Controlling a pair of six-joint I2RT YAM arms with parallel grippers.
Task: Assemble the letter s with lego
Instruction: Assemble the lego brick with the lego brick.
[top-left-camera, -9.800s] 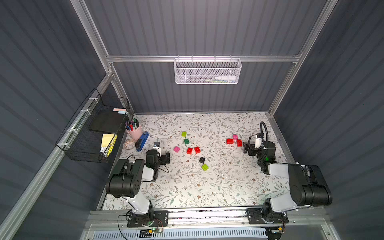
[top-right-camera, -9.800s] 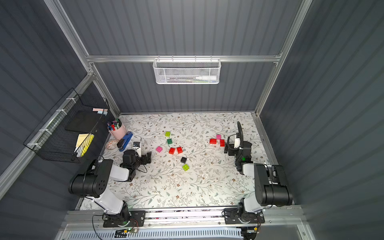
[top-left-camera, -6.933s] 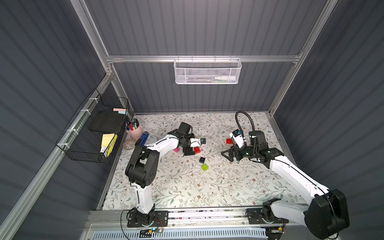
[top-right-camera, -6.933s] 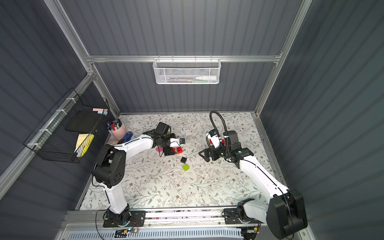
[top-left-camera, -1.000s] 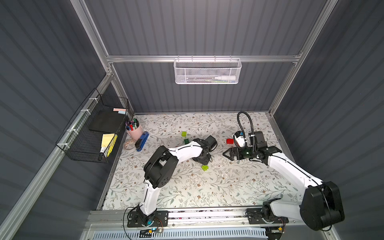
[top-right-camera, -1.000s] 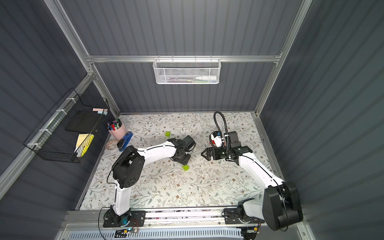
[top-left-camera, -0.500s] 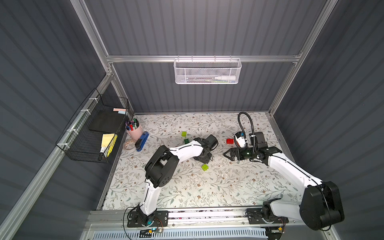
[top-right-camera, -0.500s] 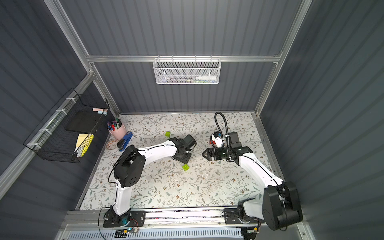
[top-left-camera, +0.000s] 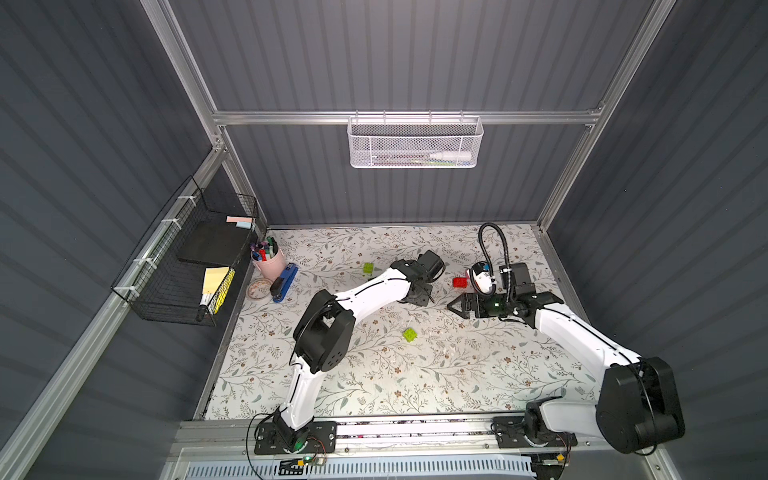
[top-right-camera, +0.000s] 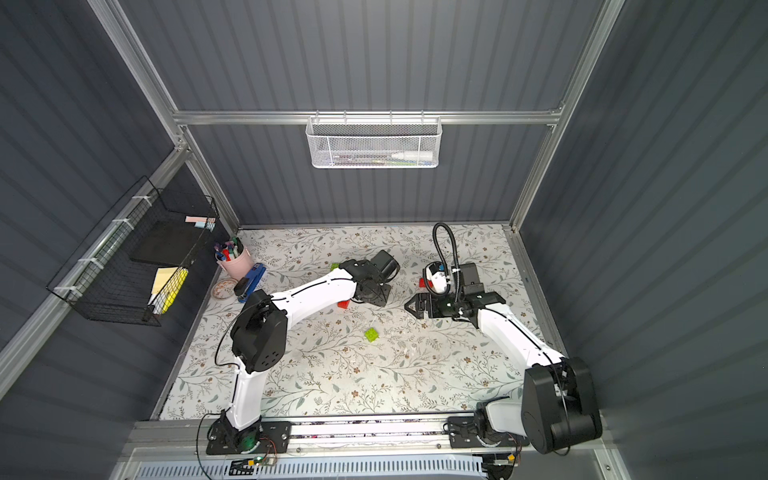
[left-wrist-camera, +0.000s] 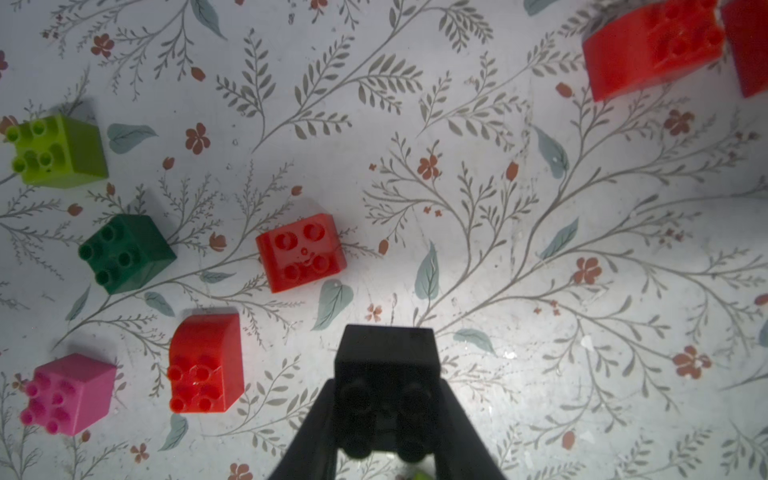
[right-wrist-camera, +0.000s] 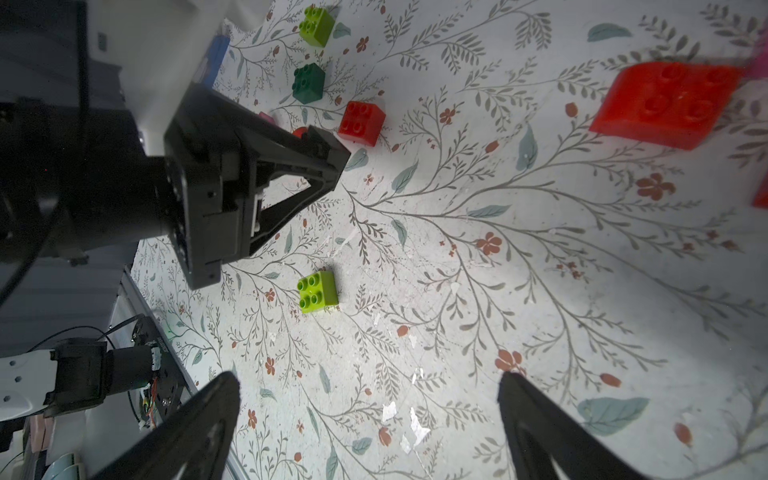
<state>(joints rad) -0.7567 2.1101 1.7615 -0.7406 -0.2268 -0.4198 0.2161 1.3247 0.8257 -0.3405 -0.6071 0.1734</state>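
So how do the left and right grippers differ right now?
The left gripper is shut on a black brick; the right gripper is wide open and empty. The left gripper points down at the table, while the right gripper reaches across it at a slant, with a lime green brick lying ahead of it. Both are black and sit over the middle of the table.

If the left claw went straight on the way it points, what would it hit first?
Most likely the bare floral mat: the left gripper, shut on the black brick, points down at it, with no other brick in line.
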